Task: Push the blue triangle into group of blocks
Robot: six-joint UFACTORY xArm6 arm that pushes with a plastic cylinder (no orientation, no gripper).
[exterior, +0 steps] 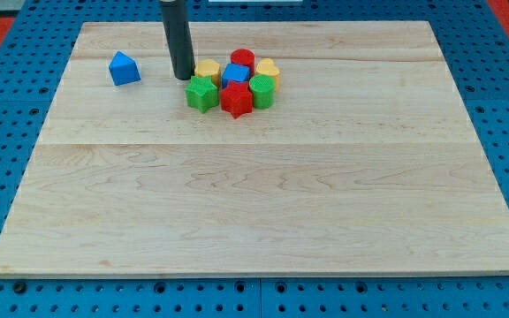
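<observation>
The blue triangle (pixel 124 69) lies alone near the board's top left. My tip (pixel 182 77) rests on the board to its right, between it and the group, just left of a yellow block (pixel 208 71). The group holds a green star (pixel 201 94), a red star (pixel 236 100), a blue block (pixel 235 75), a red block (pixel 242 60), a yellow heart (pixel 267 70) and a green block (pixel 262 91), packed together. The tip stands clear of the blue triangle and very close to the yellow block.
The wooden board (pixel 254 203) lies on a blue pegboard table (pixel 7 106). The rod (pixel 177 35) rises from the tip to the view's top edge.
</observation>
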